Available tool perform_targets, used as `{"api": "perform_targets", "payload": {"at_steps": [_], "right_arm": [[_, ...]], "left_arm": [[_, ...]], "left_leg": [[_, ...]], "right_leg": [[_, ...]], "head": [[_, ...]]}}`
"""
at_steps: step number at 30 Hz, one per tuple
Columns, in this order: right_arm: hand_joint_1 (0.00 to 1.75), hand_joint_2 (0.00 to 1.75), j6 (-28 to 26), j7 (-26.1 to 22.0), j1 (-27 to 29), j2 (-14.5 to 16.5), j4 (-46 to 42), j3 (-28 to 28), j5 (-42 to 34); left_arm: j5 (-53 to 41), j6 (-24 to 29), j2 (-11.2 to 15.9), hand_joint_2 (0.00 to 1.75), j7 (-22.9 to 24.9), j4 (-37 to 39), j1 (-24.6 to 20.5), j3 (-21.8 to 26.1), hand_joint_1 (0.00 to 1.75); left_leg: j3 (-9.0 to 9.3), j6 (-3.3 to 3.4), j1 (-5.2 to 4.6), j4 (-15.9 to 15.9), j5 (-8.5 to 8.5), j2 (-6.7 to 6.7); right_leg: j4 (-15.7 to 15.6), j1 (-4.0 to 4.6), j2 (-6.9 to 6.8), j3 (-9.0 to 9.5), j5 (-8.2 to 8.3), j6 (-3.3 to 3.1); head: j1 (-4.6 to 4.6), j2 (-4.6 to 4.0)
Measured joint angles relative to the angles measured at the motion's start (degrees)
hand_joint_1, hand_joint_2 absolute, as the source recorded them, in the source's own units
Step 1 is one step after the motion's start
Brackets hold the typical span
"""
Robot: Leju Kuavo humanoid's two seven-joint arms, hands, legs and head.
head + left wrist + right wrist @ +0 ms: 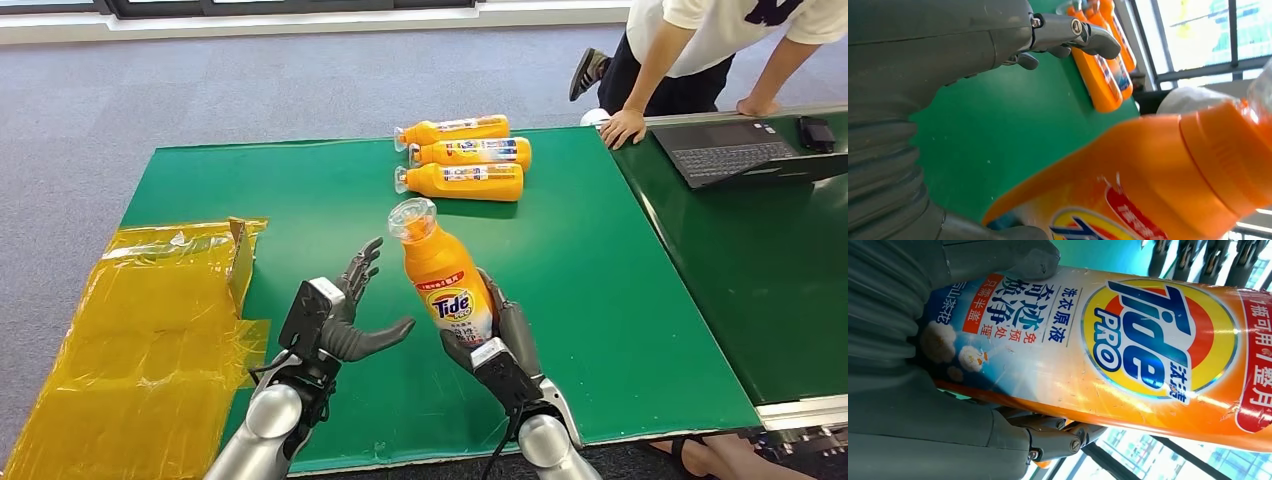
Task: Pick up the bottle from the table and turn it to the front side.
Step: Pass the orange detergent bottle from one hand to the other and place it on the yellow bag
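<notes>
Head view shows our right hand (497, 345) holding the bottle (445, 275) label-forward, left hand (345, 320) spread empty beside it; we should keep the grip firm and upright.

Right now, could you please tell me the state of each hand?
Left hand: open, fingers spread, holding nothing.
Right hand: holding the orange Tide bottle above the table.

My right hand (948, 405) grips an orange Tide Pro bottle (1128, 355), label facing the wrist camera, thumb (1033, 262) pressed on the label's blue end, darker fingers (1058, 437) curled beneath.
</notes>
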Motion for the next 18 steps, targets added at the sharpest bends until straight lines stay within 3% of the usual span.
{"api": "perform_targets", "payload": {"at_steps": [18], "right_arm": [[1.75, 1.75, -1.01, -1.18, -2.63, 1.35, 5.83, -0.27, 1.39]], "left_arm": [[7.14, -8.89, -1.95, 1.75, 5.46, 8.73, -8.58, -8.21, 0.0]], "left_leg": [[-0.05, 0.03, -0.02, 0.0, 0.05, 0.03]], "right_leg": [[0.02, -0.03, 0.03, -0.06, 0.06, 0.03]], "head": [[0.01, 0.0]]}}
